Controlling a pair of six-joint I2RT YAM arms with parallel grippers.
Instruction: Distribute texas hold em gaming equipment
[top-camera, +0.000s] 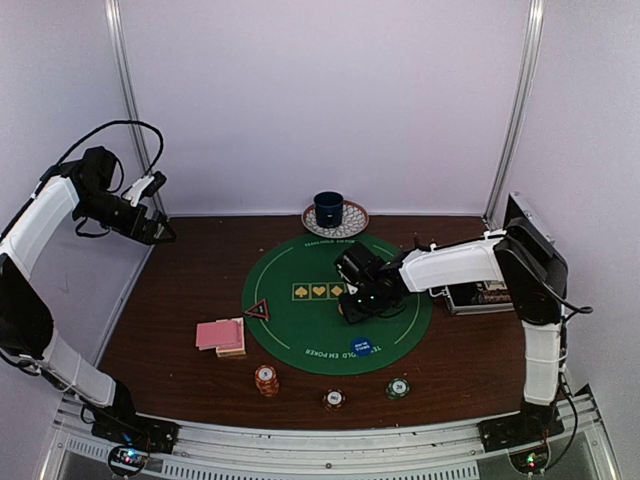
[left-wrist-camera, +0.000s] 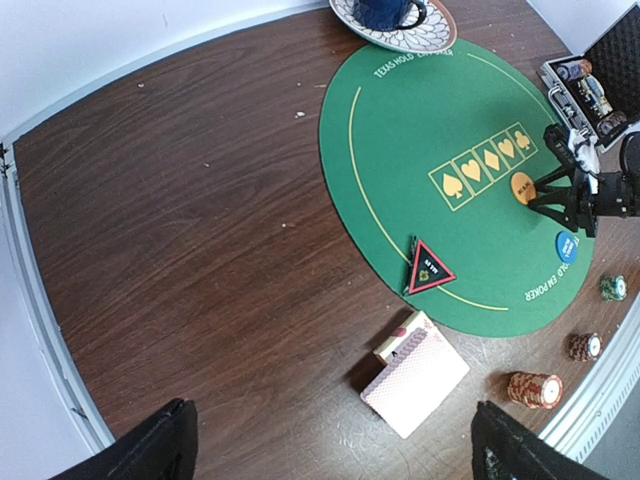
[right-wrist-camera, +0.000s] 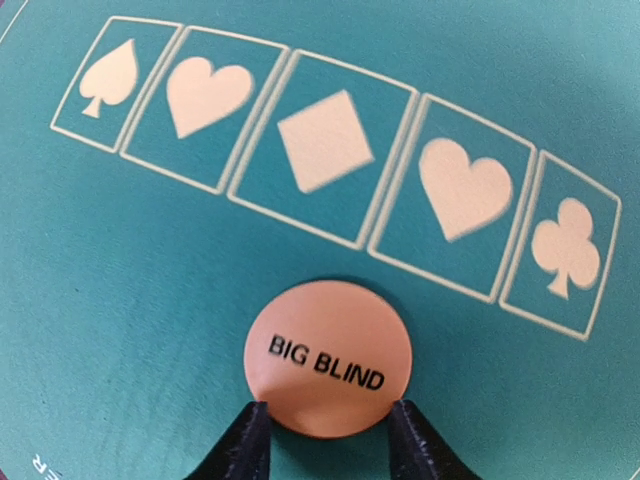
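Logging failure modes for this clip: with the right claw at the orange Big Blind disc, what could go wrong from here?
1. The right claw flanks only the near edge of the thin orange disc; it may slip or pivot out.
2. Its tips seem low on the green mat and might snag it.
3. The blue disc lies close by and could get nudged.

Two robot arms of matching build. The left arm (top-camera: 40, 225) and the right arm (top-camera: 455, 268) wear smooth white shells over their long links, with black joints between. Each stands on a black base (top-camera: 135, 432) at the near edge, where small green and red lights (top-camera: 125, 458) glow. A thin black cable (top-camera: 118, 124) loops above the left arm's far end. The left gripper (top-camera: 165, 232) and right gripper (right-wrist-camera: 328, 420) are black; the right's fingers (right-wrist-camera: 240, 440) are matt black and taper to rounded tips.
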